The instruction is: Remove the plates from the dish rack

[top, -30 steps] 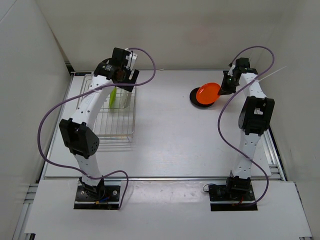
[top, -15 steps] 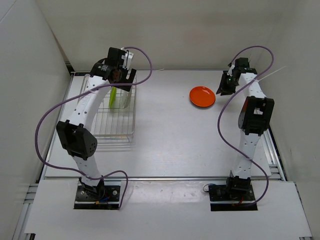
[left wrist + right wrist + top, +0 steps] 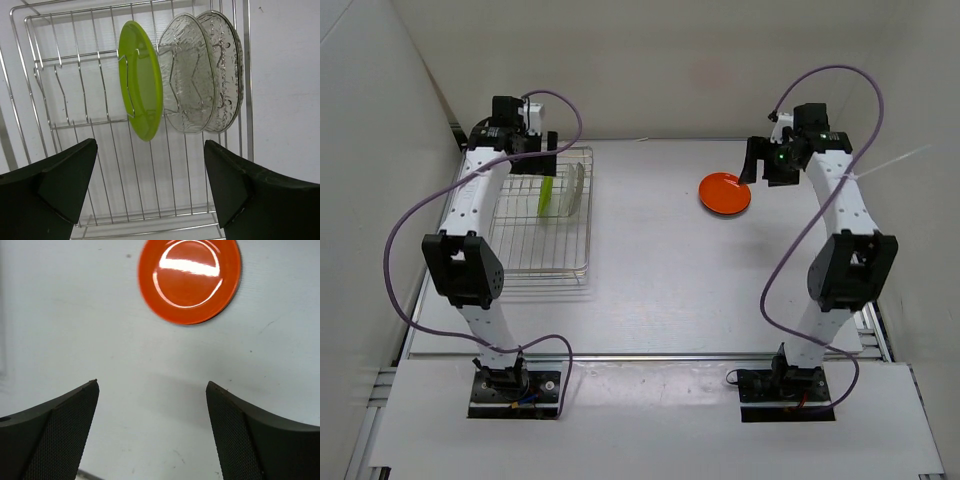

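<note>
1. In the dish rack [image 3: 530,250] the lime green plate [image 3: 140,85] stands on edge, ahead of our wide-open, empty left pincer [image 3: 150,147].
2. Our right pincer [image 3: 152,385], also open and empty, faces the flat orange-red plate [image 3: 189,277].

Orange-red plate [image 3: 190,277], glossy. Lime green plate [image 3: 141,85]. Two clear plates [image 3: 187,85], pebbled texture. Dish rack [image 3: 246,75] silver wire grid.
</note>
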